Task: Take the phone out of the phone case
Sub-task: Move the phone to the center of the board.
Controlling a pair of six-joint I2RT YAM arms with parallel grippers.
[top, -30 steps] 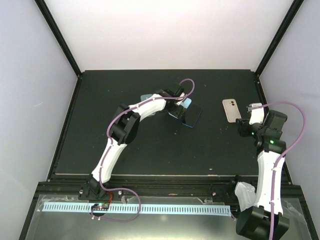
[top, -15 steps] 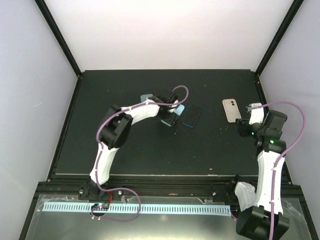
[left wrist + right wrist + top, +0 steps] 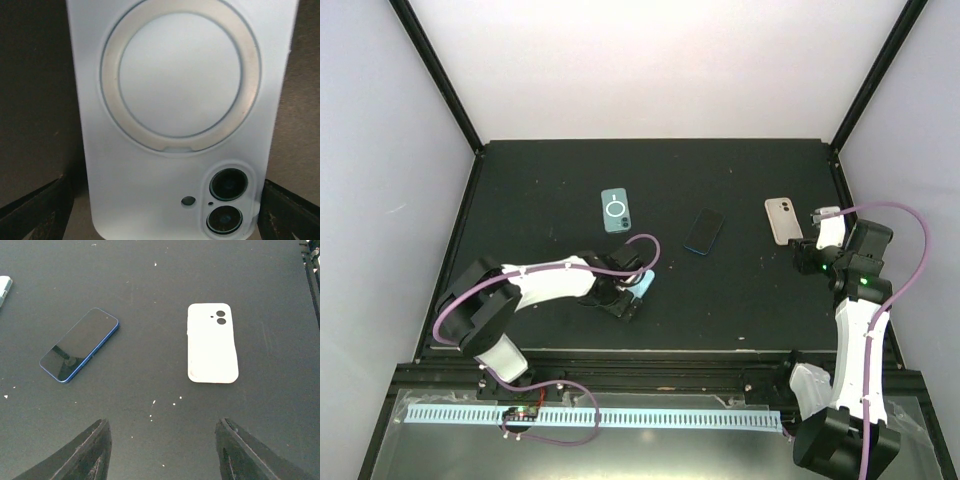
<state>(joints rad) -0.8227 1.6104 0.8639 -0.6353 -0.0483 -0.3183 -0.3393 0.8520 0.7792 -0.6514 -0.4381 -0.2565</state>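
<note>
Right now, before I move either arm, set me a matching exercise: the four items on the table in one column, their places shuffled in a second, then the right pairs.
Things
1. light blue case
2. blue phone
3. white case
4. teal case

Places
A. lying flat to the left of the phone, clear of both grippers
B. between the fingers of the left gripper
C. screen up, with a case lying on either side
D. just ahead of the right gripper

Pairs: 1-B, 2-C, 3-D, 4-A

Black table: phone, white case, teal case
</note>
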